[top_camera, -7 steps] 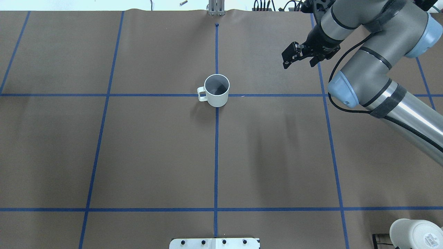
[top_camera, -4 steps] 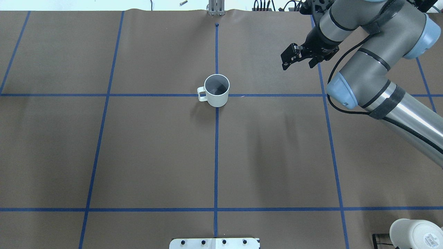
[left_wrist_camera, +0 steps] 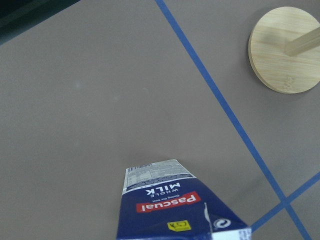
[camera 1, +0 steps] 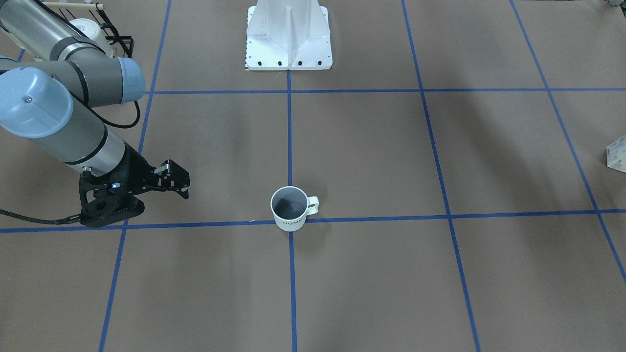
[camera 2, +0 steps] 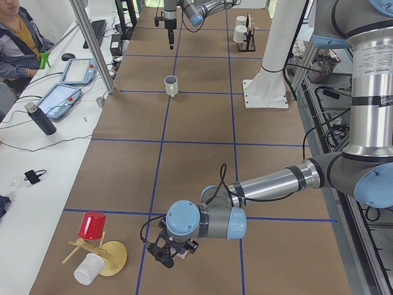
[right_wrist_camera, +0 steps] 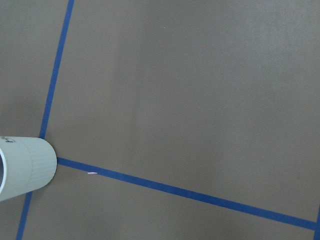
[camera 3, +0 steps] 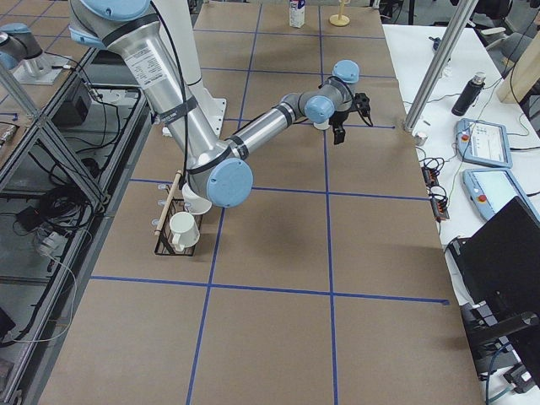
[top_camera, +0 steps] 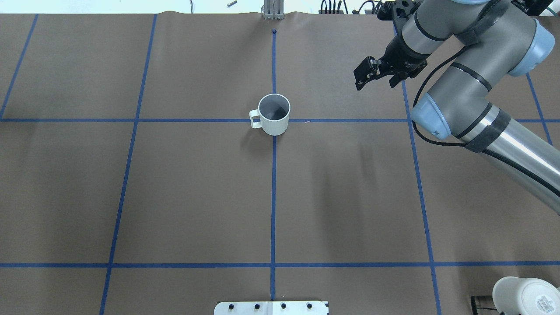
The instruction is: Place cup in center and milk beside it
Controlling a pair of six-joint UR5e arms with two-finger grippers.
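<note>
The brown-papered table (top_camera: 197,197) with its blue tape grid fills the overhead view. The right arm (top_camera: 472,100) comes in from that view's right edge. The left arm (camera 2: 270,184) stretches across the lower half of the left side view.

The milk (camera 3: 297,13) stands upright at the top edge of the right side view, near a round wooden base (left_wrist_camera: 285,47). The cup (top_camera: 274,116) stands upright on the tape crossing just above the overhead view's centre, handle to the left.

The right gripper (top_camera: 364,73), at upper right there, hangs with its fingers spread, holding nothing, well apart from the cup. The left gripper (camera 2: 167,258) points down, and its fingers are spread wide.
</note>
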